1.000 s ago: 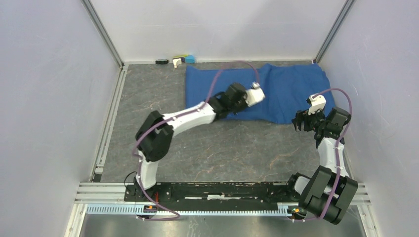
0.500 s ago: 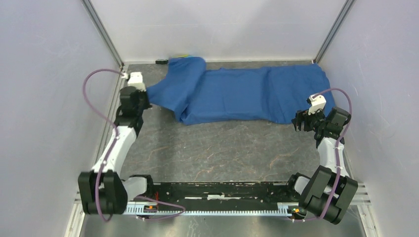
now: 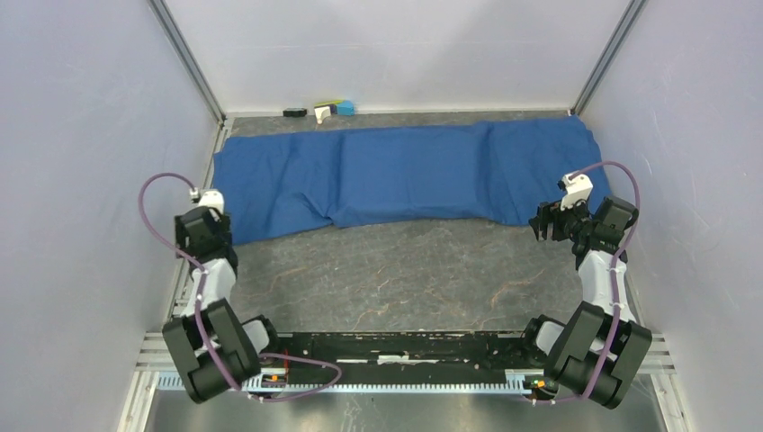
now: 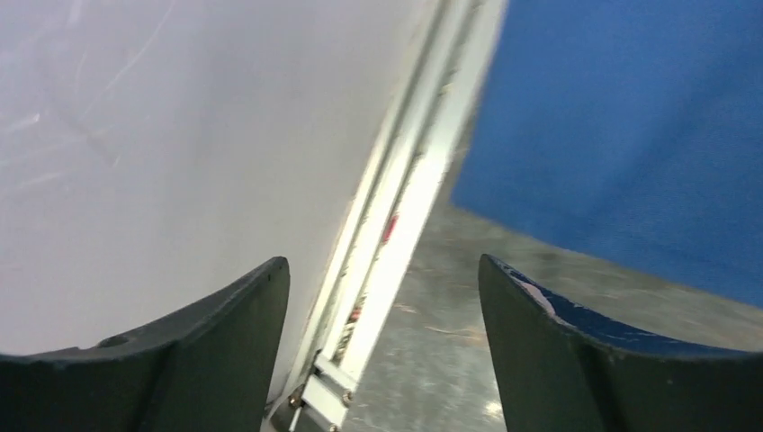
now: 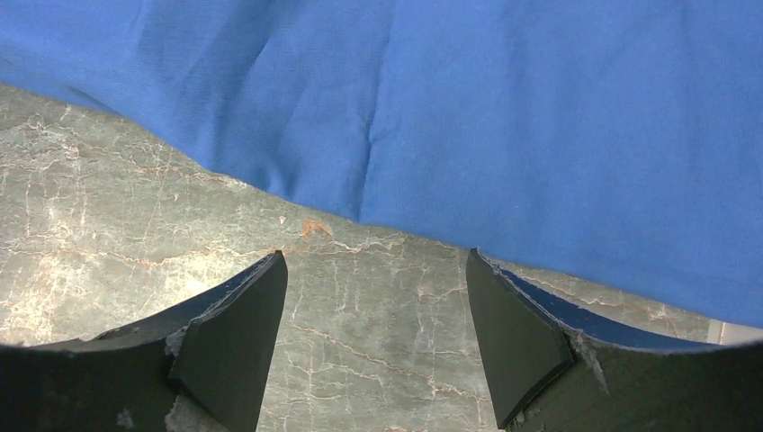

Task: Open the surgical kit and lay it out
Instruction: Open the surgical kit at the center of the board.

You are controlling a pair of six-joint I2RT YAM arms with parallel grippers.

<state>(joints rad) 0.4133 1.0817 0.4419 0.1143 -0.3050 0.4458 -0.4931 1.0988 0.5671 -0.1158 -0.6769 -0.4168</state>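
The surgical kit shows only as its blue cloth wrap point(image 3: 405, 175), spread flat in a long band across the back of the table. My left gripper point(image 3: 201, 219) is open and empty at the table's left edge, just off the cloth's near-left corner. In the left wrist view the gripper point(image 4: 382, 261) hangs over the bare table beside the rail, with the cloth point(image 4: 630, 135) ahead on the right. My right gripper point(image 3: 549, 222) is open and empty by the cloth's near-right edge. In the right wrist view the gripper point(image 5: 374, 254) is above marbled table, the cloth point(image 5: 450, 99) just beyond its tips.
An aluminium rail point(image 3: 184, 279) point(image 4: 396, 225) runs along the left wall. A small black item point(image 3: 293, 112) and a white, yellow and blue item point(image 3: 333, 109) lie against the back wall. White walls close in the left, right and back sides.
The left gripper drew the cloth's folded left part out to the left, let it go and drew back to the near left edge. The cloth now lies spread. The right arm stayed still.
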